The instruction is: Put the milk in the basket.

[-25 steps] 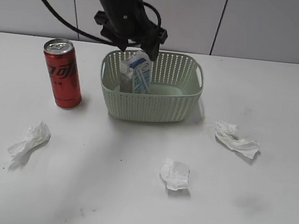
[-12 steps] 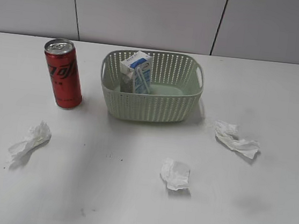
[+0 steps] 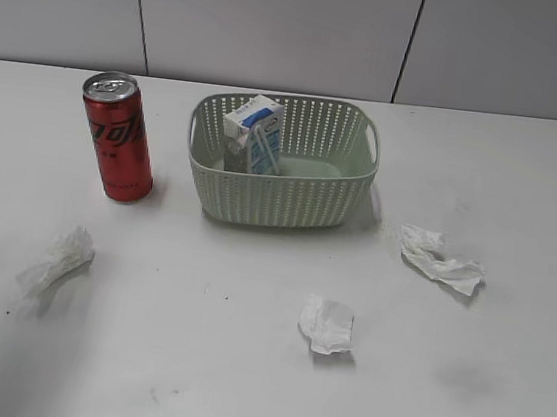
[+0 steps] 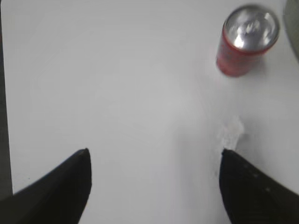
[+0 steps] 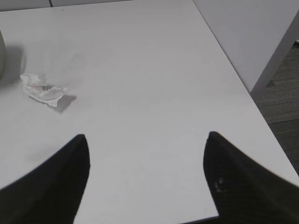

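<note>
The milk (image 3: 256, 134), a small white and blue carton, stands tilted inside the pale green basket (image 3: 280, 197) at its left end. No gripper shows in the exterior view. In the left wrist view my left gripper (image 4: 154, 154) is open and empty above bare table, well away from the basket. In the right wrist view my right gripper (image 5: 147, 137) is open and empty over the table near its right edge. The milk and basket are out of both wrist views, save a sliver of the basket's rim (image 5: 1, 51).
A tall red soda can (image 3: 117, 136) stands left of the basket and shows in the left wrist view (image 4: 246, 38). Crumpled tissues lie at front left (image 3: 55, 262), front middle (image 3: 327, 325) and right (image 3: 440, 259). The table's right edge (image 5: 243, 88) drops to the floor.
One second ago the left arm was over the basket by the milk. It has pulled out of the exterior view, leaving the milk in the basket.
</note>
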Action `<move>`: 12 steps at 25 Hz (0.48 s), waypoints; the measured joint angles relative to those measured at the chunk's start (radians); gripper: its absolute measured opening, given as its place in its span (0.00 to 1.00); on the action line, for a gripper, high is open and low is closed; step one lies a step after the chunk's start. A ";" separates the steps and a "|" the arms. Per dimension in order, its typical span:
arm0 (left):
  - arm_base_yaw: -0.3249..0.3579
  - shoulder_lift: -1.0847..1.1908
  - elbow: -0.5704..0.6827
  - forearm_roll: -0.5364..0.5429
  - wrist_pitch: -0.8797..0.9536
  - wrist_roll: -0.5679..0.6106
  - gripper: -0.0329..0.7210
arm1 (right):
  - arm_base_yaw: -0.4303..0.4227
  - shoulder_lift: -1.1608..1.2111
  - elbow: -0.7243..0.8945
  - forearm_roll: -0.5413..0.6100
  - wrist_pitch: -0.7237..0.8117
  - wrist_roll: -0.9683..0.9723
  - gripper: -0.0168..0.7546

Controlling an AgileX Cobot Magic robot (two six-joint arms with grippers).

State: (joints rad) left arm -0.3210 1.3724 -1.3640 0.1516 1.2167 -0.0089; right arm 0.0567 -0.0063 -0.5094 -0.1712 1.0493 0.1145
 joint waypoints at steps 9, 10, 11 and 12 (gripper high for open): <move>0.013 -0.457 0.555 -0.019 -0.011 -0.119 0.89 | 0.000 0.000 0.000 0.000 0.000 0.000 0.78; 0.013 -0.509 0.606 -0.023 -0.026 -0.122 0.89 | 0.000 0.000 0.000 0.000 0.000 0.000 0.78; 0.013 -0.552 0.652 -0.026 -0.041 -0.123 0.89 | 0.000 0.000 0.000 0.000 0.000 0.000 0.78; 0.013 -0.603 0.688 -0.027 -0.060 -0.123 0.89 | 0.000 0.000 0.000 0.000 0.000 0.000 0.78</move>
State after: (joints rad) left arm -0.3082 0.7694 -0.6764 0.1250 1.1564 -0.1319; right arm 0.0567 -0.0063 -0.5094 -0.1712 1.0493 0.1145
